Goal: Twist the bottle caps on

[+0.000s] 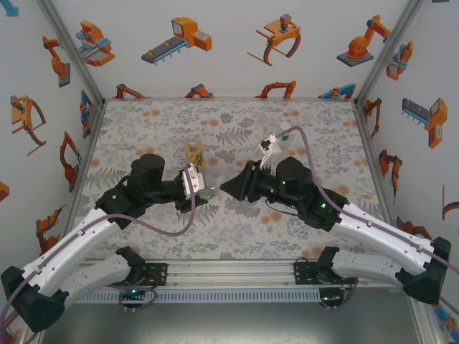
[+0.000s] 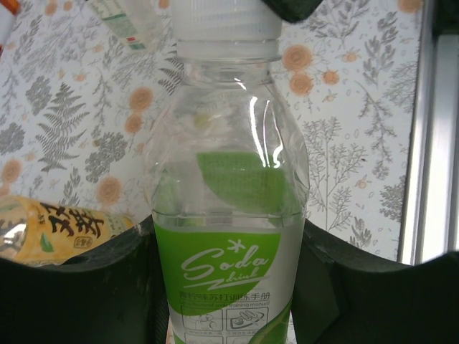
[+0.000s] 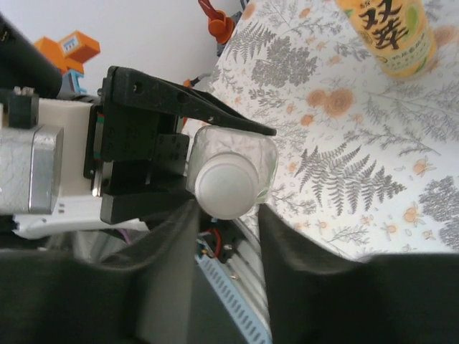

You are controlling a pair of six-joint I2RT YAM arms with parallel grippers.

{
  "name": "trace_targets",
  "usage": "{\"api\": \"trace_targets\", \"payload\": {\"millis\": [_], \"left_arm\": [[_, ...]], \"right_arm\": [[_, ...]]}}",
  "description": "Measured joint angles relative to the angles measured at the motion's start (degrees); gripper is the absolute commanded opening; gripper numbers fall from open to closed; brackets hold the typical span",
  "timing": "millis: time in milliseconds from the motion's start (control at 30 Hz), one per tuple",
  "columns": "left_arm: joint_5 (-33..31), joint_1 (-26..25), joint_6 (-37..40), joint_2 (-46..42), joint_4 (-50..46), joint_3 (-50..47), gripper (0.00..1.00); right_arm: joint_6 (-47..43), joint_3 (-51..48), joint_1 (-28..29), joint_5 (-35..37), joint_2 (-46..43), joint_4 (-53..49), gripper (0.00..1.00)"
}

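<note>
The left gripper [image 2: 226, 244] is closed on the soda bottle [image 2: 229, 143]. One finger bears on each side of the green label band, and the bottle's neck points away from the gripper, toward the right gripper [image 3: 228, 215]. The two grippers face each other above the tabletop [image 1: 143, 122], nearly tip to tip.

A whitish cap [image 3: 228, 188] sits on the neck of the soda bottle. In the right wrist view it is seen end-on, directly ahead of the right gripper, between its two fingertips. The right gripper's jaws are parted to roughly the width of the cap, one on each side of it. Whether they press on the cap cannot be told.

The amber bottle [image 3: 391, 36] stands on the tabletop just beyond the left gripper, on its left side and apart from it. A slim bottle [image 1: 276, 140] is on the tabletop beyond the right gripper; its pose cannot be told.
</note>
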Motion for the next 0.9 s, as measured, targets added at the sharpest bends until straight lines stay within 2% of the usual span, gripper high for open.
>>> {"api": "trace_targets", "payload": {"millis": [100,267,400,600,733,900], "left_arm": [[3.5,0.0,0.2,0.1,-0.3,0.0,0.00],[7.9,0.0,0.6,1.1,-1.2,0.0,0.00],[11.0,0.0,1.0,2.3,-2.2,0.2,0.00],[13.3,0.0,1.7,3.8,-4.3,1.4,0.00],[14.1,0.0,1.9,3.8,-4.7,1.5,0.01],[15.3,0.0,2.1,3.8,-4.8,1.6,0.02]], "right_arm": [[-6.8,0.0,-0.3,-0.8,-2.1,-0.5,0.55],[-19.8,0.0,-0.4,-4.5,-5.8,-1.3,0.54],[-31.7,0.3,-0.4,-9.9,-6.9,-2.6,0.54],[-47.4,3.8,-0.4,-19.3,-4.0,-8.3,0.54],[-53.6,4.5,-0.4,-21.9,-2.5,-9.7,0.54],[-56.6,4.8,-0.4,-23.9,-0.6,-9.9,0.51]]}}
